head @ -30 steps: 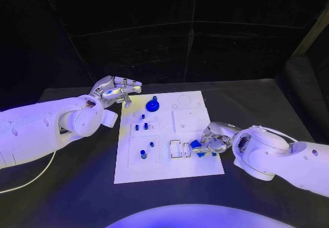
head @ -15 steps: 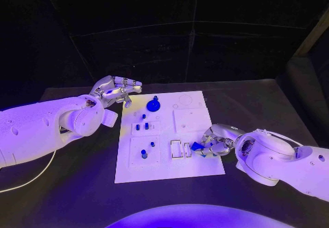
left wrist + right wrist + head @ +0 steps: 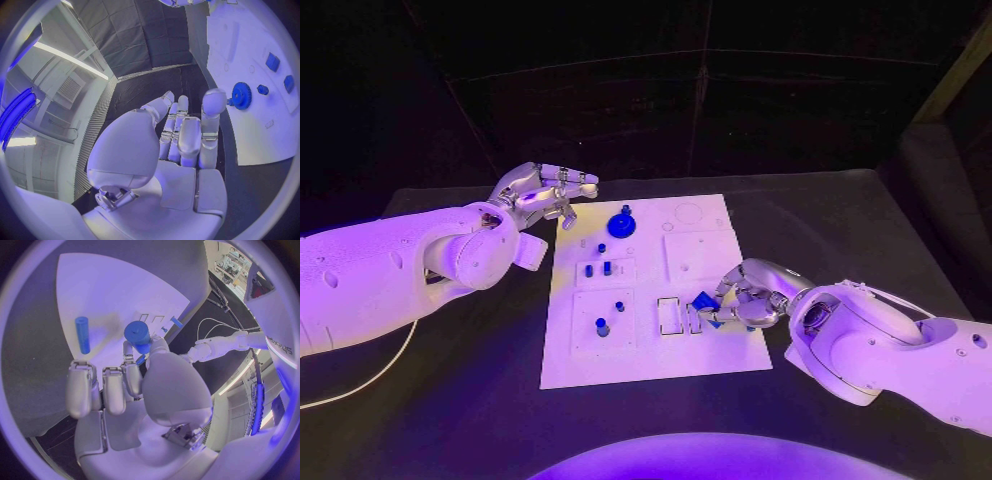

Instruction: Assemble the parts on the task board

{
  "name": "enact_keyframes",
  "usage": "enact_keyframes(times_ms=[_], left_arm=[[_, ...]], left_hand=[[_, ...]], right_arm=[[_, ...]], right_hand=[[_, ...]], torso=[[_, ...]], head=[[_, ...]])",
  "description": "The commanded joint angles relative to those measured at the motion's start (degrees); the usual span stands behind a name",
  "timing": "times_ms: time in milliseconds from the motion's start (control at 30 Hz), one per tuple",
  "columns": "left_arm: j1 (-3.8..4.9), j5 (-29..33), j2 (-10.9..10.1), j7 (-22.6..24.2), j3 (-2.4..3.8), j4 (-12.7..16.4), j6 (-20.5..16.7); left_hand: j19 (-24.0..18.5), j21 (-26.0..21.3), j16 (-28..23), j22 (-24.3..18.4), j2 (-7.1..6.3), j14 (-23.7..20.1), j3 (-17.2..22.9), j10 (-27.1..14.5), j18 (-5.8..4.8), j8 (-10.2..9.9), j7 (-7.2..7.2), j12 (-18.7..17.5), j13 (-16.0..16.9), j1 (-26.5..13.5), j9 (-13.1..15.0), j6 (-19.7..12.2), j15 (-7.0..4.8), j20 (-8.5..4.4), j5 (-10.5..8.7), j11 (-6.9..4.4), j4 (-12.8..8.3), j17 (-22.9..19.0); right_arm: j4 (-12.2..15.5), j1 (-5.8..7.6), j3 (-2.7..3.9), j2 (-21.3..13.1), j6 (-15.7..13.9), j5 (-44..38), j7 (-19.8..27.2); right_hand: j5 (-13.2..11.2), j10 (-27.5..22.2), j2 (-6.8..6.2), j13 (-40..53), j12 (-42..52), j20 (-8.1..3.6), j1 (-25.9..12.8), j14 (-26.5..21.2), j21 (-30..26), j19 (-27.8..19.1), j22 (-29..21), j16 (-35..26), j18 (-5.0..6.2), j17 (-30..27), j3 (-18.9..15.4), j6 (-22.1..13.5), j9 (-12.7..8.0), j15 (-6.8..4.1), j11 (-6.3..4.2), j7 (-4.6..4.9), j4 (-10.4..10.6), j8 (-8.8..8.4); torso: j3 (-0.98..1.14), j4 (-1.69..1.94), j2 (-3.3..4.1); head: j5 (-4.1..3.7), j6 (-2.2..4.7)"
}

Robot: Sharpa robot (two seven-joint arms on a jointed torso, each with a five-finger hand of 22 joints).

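Note:
The white task board [image 3: 661, 345] lies in the middle of the black table. My right hand [image 3: 750, 294] hovers over its near right part and pinches a blue cylindrical part [image 3: 708, 302] between thumb and finger; the right wrist view shows that part [image 3: 137, 333] at the fingertips, above the board [image 3: 112, 295]. A blue peg [image 3: 82, 334] lies loose on the board there. A blue gear [image 3: 622, 224] sits at the far end, with small blue parts [image 3: 597, 268] standing in the left column. My left hand [image 3: 545, 190] hangs off the far left corner, holding nothing, its fingers [image 3: 181, 135] side by side.
Two rectangular slots [image 3: 669, 314] are cut into the board just left of the held part. The left wrist view shows the gear [image 3: 240, 95] and several small blue parts [image 3: 272, 61] on the board. Black table [image 3: 862, 230] surrounds the board.
My right hand has carried the blue part a little to the left and farther onto the board, closer to the rectangular slots. The left hand has stayed where it was.

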Motion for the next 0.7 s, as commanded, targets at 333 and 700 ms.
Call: enact_keyframes(times_ms=[333, 700], left_arm=[[0.06, 0.16, 0.06, 0.19, 0.04, 0.42, 0.49], [0.09, 0.16, 0.21, 0.14, 0.05, 0.73, 0.54]], left_hand=[[-0.34, -0.39, -0.25, -0.10, 0.42, -0.50, -0.24, -0.50, 1.04, 0.26, 0.09, 0.30, 0.09, -0.29, -0.09, -0.44, 0.02, -0.03, 0.12, -0.01, 0.05, -0.06], [-0.34, -0.39, -0.25, -0.10, 0.42, -0.50, -0.24, -0.50, 1.04, 0.26, 0.09, 0.30, 0.09, -0.29, -0.09, -0.44, 0.02, -0.03, 0.12, -0.01, 0.05, -0.06]], right_arm=[[-1.43, 0.08, 0.04, 4.60, -0.63, 2.53, -1.31], [-3.80, 0.08, 0.04, 8.32, 2.58, 1.54, -2.73]], right_hand=[[0.49, -0.09, 0.72, 1.79, -0.41, -0.30, -0.15, 4.16, 0.29, 1.21, 1.94, 0.25, -0.79, 6.38, -0.67, 0.87, 0.20, -0.57, -0.20, -0.22, 0.80, 0.30], [-0.20, -0.27, 2.44, 1.19, -1.37, -0.61, -1.45, 4.09, 0.24, 1.15, 1.87, 0.09, -0.76, 6.12, -1.10, 2.53, 0.37, -0.92, -0.66, -0.76, 1.29, 0.21]], torso=[[-0.03, 0.03, 0.15], [0.01, -0.03, 0.12]], head=[[0.54, -0.07], [1.04, -0.39]])
